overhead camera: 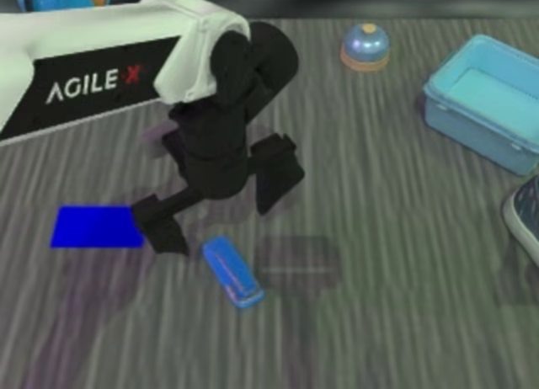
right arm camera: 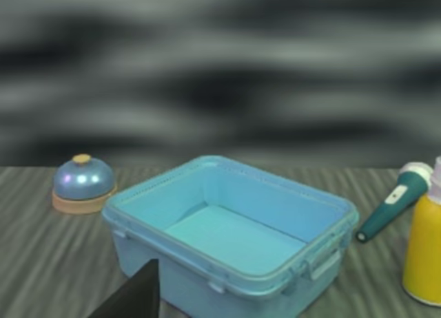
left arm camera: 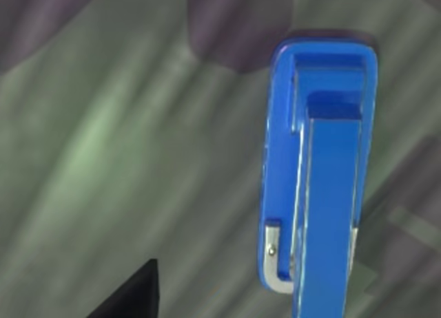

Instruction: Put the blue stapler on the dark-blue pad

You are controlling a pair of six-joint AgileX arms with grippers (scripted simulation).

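The blue stapler [overhead camera: 233, 272] lies flat on the grey table, slanting, a little right of the dark-blue pad [overhead camera: 94, 226], which lies bare at the left. My left gripper [overhead camera: 221, 202] hangs open over the table just behind the stapler, between it and the pad's right end, holding nothing. In the left wrist view the stapler [left arm camera: 320, 180] fills the right half, and one dark fingertip [left arm camera: 131, 297] shows beside it without touching. My right arm is out of the top view; one fingertip [right arm camera: 131, 297] shows in its wrist view, set well off to the side.
A light-blue plastic tub [overhead camera: 484, 103] [right arm camera: 234, 228] stands at the back right, a domed bell [overhead camera: 365, 48] [right arm camera: 83, 184] behind the middle. A dark object [overhead camera: 526, 216] sits at the right edge. A teal-and-white tool [right arm camera: 396, 201] and a yellow bottle [right arm camera: 424, 252] stand beside the tub.
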